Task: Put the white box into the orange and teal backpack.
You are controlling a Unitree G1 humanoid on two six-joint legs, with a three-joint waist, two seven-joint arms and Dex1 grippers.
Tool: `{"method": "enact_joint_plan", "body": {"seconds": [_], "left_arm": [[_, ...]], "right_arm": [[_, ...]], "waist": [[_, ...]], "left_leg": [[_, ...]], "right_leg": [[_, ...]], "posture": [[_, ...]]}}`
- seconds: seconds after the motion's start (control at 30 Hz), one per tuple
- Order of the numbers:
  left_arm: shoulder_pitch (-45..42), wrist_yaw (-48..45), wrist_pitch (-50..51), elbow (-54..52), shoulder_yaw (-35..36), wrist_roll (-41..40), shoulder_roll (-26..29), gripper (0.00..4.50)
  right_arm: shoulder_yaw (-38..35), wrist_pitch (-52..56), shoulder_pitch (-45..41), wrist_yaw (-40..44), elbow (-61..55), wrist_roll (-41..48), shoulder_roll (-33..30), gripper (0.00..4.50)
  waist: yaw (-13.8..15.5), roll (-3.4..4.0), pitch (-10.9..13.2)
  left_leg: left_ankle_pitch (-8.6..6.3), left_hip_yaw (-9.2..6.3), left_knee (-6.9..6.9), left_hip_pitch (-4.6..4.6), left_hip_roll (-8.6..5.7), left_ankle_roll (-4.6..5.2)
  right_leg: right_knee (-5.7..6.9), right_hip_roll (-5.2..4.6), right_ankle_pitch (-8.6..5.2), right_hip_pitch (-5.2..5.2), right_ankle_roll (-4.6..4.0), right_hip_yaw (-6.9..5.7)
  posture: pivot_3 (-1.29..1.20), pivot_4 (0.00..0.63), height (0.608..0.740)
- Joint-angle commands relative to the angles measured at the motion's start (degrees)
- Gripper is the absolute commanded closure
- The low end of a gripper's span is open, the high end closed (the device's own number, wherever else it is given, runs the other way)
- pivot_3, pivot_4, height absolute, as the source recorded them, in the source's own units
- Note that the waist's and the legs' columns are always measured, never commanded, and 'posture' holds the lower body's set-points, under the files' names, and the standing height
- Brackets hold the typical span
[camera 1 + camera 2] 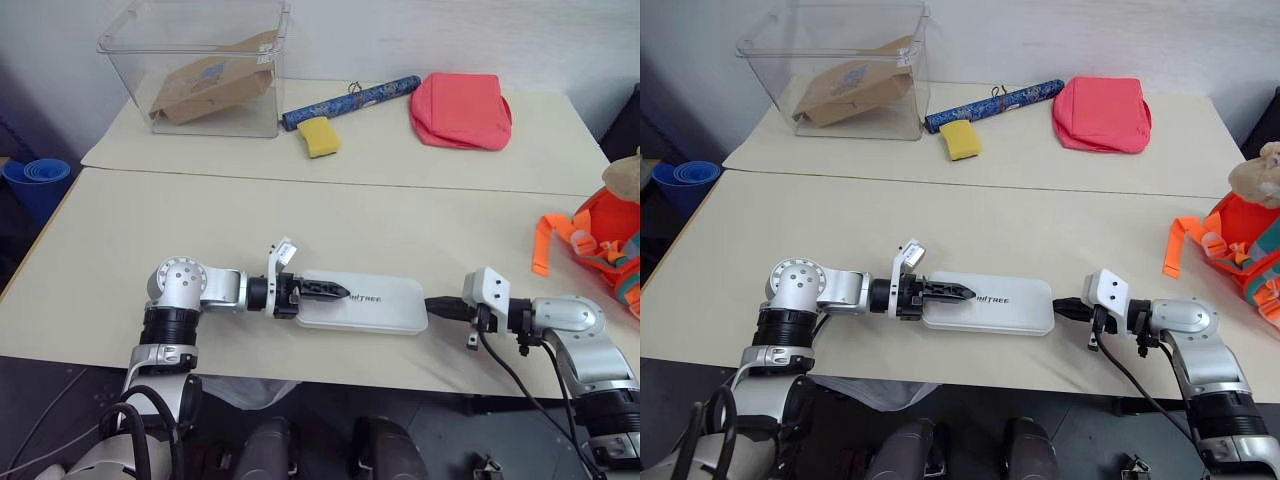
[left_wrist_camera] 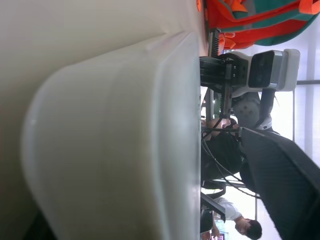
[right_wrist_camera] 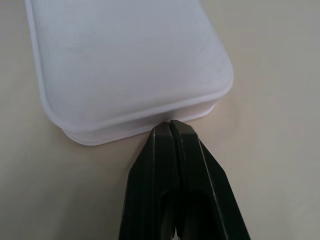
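While the beige table (image 1: 200, 220) stands against a white wall, your white box (image 1: 375, 305) lies between both grippers: left gripper (image 1: 330, 291) seemingly straddling its end, right gripper (image 3: 172, 130) closed, touching the other.

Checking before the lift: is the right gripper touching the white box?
Touching. In the right wrist view, the shut right gripper has its tips pressed against the white box at its end edge.

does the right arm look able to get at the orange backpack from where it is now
Probably yes. The orange and teal backpack sits at the table's right edge, beyond the right end effector, with bare tabletop between them. That end effector is shut, its tips against the white box.
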Motion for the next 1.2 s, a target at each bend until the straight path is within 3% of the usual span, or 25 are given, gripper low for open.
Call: {"method": "enact_joint_plan", "body": {"seconds": [0.03,0.13,0.2,0.27,0.37,0.43,0.53,0.6,0.7,0.9,1.03,1.2], "left_arm": [[-0.80,2.01,0.15,0.61,0.63,-4.73,0.49,2.05],[0.05,0.68,0.15,-3.28,0.58,-5.13,1.48,2.96],[2.04,-4.52,-3.23,-10.55,-1.88,-2.65,3.30,3.28],[4.85,-13.68,-11.77,-17.92,-8.17,2.56,7.00,3.29],[10.28,-35.61,-38.37,-26.53,-18.00,16.24,12.77,3.29],[12.30,-44.14,-49.82,-27.62,-20.43,21.51,14.00,3.29],[14.01,-50.71,-63.10,-26.72,-19.59,25.78,12.52,3.29],[14.29,-51.68,-65.60,-25.87,-18.14,25.96,11.13,3.29],[14.57,-54.38,-69.49,-25.54,-17.22,27.84,11.81,3.29],[14.32,-56.33,-71.78,-24.51,-16.02,29.07,12.42,3.29],[13.98,-56.19,-71.91,-24.96,-15.03,28.91,12.37,3.29],[13.86,-55.87,-71.07,-26.03,-14.59,29.14,12.67,3.29]], "right_arm": [[-1.67,-0.06,1.86,-1.23,-1.99,1.46,0.16,4.50],[-4.73,1.05,4.84,-3.38,-3.77,3.81,-0.03,4.50],[-9.81,4.07,9.81,-4.91,-7.90,8.29,-0.35,4.12],[-15.86,7.65,15.98,-7.52,-12.86,12.18,-0.33,3.55],[-28.17,9.29,26.20,-14.85,-18.95,15.72,3.11,2.56],[-33.89,9.58,30.33,-18.57,-21.16,17.08,5.53,1.90],[-43.76,7.69,37.79,-23.64,-21.75,17.53,10.04,0.95],[-46.98,6.77,40.50,-25.01,-21.22,16.91,11.04,0.23],[-52.17,5.40,40.72,-27.12,-17.26,16.92,9.61,0.04],[-48.77,8.19,31.15,-23.87,-8.42,17.42,0.22,0.04],[-41.15,5.57,12.49,-24.10,8.22,12.72,-7.95,0.04],[-32.28,5.22,-5.86,-24.76,22.72,8.41,-10.92,0.04]], "waist": [[-0.01,0.00,0.00],[0.01,0.00,0.00],[0.21,0.00,0.00],[0.35,0.00,0.00],[0.21,0.01,-0.01],[0.22,0.05,-0.03],[0.35,0.05,-0.03],[0.28,0.05,-0.03],[-0.41,0.06,-0.04],[-1.83,0.11,-0.06],[-2.10,0.15,-0.04],[-1.35,0.19,-0.02]], "left_leg": [[0.00,0.00,0.00,0.00,0.00,0.00],[0.00,0.00,0.00,0.00,0.00,-0.01],[-0.01,0.00,0.00,-0.04,-0.01,-0.02],[-0.02,0.00,-0.08,-0.07,-0.02,-0.03],[-0.04,0.12,-0.20,-0.04,-0.04,-0.08],[-0.08,0.25,-0.35,0.02,-0.05,-0.16],[-0.17,0.36,-0.61,0.03,-0.04,-0.39],[-0.17,0.34,-0.66,0.03,-0.01,-0.39],[-0.06,0.42,-0.67,0.06,0.01,-0.10],[-0.04,0.50,-0.69,0.22,0.05,0.05],[0.00,0.52,-0.63,0.23,0.02,0.14],[0.10,0.42,-0.65,0.14,0.00,0.11]], "right_leg": [[0.00,0.00,0.00,0.00,0.00,0.00],[0.00,0.01,0.00,0.00,0.00,0.00],[-0.01,0.03,0.00,-0.02,0.00,0.00],[-0.01,0.05,0.00,-0.04,0.00,-0.01],[-0.17,0.18,0.00,-0.05,-0.01,0.04],[-0.28,0.10,-0.02,-0.10,-0.04,0.12],[-0.44,0.02,-0.01,-0.19,-0.05,0.23],[-0.45,-0.01,-0.01,-0.20,-0.05,0.24],[-0.45,-0.04,0.00,-0.20,-0.04,0.33],[-0.37,-0.02,0.00,-0.14,-0.03,0.43],[-0.28,-0.03,0.00,-0.16,-0.03,0.42],[-0.18,-0.01,-0.02,-0.23,-0.06,0.30]], "posture": [[0.00,0.150,0.740],[0.00,0.150,0.740],[0.00,0.150,0.740],[0.00,0.150,0.740],[0.00,0.150,0.740],[0.00,0.150,0.740],[0.00,0.150,0.740],[0.00,0.150,0.740],[0.00,0.150,0.740],[0.00,0.150,0.740],[0.00,0.150,0.740],[0.00,0.150,0.740]]}}
